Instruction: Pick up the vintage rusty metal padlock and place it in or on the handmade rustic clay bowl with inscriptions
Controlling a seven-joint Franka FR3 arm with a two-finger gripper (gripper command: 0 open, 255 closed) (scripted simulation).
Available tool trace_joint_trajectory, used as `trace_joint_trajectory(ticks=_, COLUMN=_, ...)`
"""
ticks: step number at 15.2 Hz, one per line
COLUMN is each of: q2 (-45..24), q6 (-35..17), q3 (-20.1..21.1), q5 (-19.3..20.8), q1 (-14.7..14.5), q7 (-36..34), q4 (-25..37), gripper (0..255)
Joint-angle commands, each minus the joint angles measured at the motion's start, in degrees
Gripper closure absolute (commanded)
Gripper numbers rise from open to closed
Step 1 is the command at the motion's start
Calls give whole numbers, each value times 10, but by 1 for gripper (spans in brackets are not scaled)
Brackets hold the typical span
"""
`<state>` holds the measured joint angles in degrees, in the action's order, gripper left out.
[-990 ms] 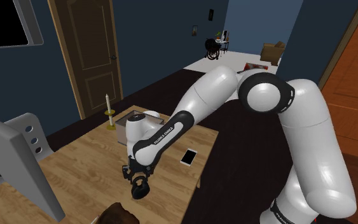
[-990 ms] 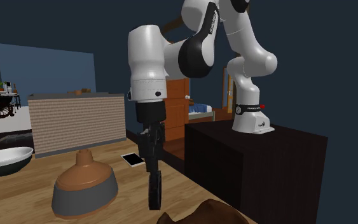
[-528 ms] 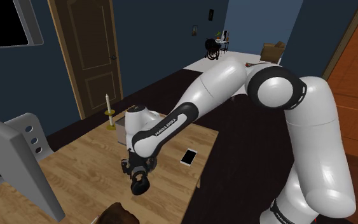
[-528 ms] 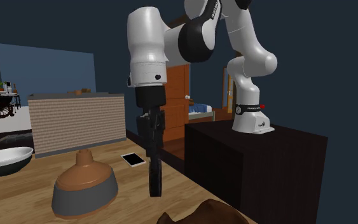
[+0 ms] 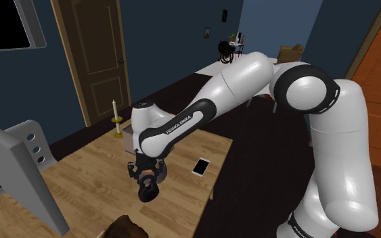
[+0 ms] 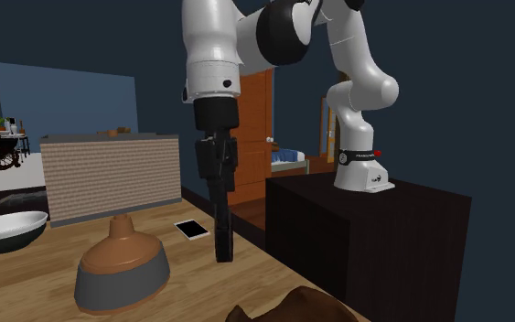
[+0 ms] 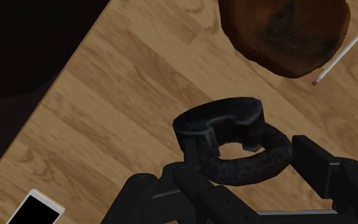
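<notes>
Wood table [image 5: 80, 176] below; gripper [image 7: 250, 162] clamped on padlock [image 7: 234, 143] by its loop. I'd worry it swings & slips out short of bowl [image 7: 285, 32] near table's edge.

The padlock [image 7: 225, 114] is hanging in the claw [image 7: 247, 162] over the counter [image 5: 87, 176], between the bowl [image 7: 285, 32] and the phone [image 5: 201, 165].

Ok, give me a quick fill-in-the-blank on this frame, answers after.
1. The end effector is shut on the ____.
2. The table below it is made of ____.
3. The bowl is ____ in colour.
4. The phone lies on the table with its ____ screen up.
Answers: padlock; wood; brown; black.
</notes>
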<state>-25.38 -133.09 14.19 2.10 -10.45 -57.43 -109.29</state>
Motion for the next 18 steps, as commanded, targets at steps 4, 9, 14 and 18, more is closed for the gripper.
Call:
trace_joint_trajectory(ticks=4, q2=25, q6=31, q3=4, q5=-7, q1=3, q7=3, q4=6, gripper=255)
trace_joint_trajectory(ticks=9, q2=38, q6=54, q3=12, q5=-7, q1=-12, q7=-21, q4=18, gripper=255)
trace_joint_trajectory(ticks=14, q2=37, q6=82, q3=29, q5=-1, q1=-55, q7=-82, q4=50, gripper=255)
trace_joint_trajectory(ticks=18, q2=27, q6=108, q3=40, q5=7, q1=-91, q7=-131, q4=89, gripper=255)
